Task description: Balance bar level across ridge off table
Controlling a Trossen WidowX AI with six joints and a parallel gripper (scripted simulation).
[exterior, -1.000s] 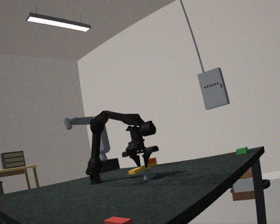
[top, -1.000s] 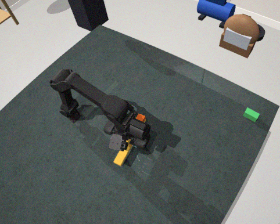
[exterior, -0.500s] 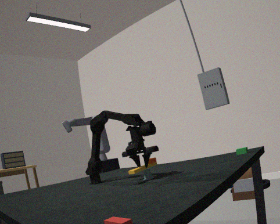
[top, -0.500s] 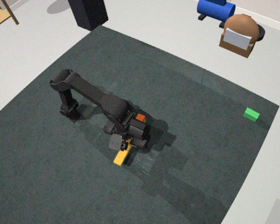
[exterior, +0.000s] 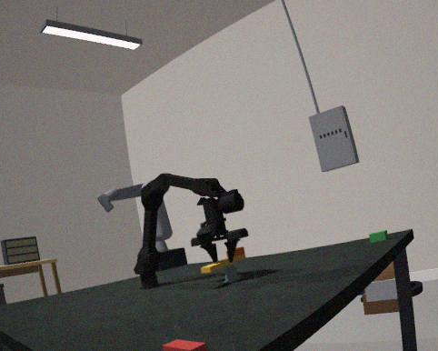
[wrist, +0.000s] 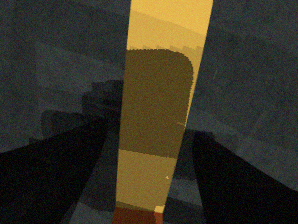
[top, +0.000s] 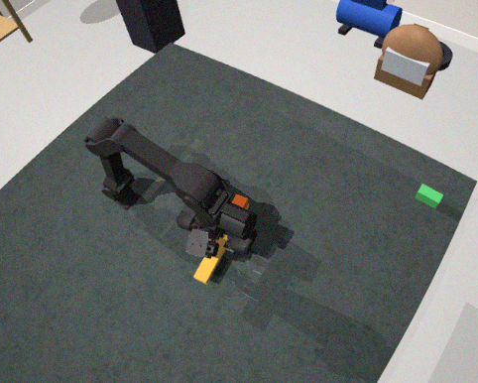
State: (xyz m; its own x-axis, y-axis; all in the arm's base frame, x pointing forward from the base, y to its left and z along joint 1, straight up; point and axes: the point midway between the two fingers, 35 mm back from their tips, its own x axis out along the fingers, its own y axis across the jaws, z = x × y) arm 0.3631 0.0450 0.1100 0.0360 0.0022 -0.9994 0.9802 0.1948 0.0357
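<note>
Apparently unlabelled yellow bar [top: 205, 269] [exterior: 209, 268] [wrist: 155, 100], gripper [top: 219, 241] [exterior: 223, 262] [wrist: 150, 132] astride (fingers apart).

Bar [top: 205, 270] [exterior: 209, 269] [wrist: 155, 100] seemingly across the ridge [exterior: 230, 275], beneath the arm [top: 150, 154] [exterior: 151, 223], a block [top: 240, 200] [exterior: 238, 253] [wrist: 134, 217] at one end.

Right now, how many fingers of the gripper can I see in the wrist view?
2: one finger left of the yellow bar, the other finger right of it.
</note>
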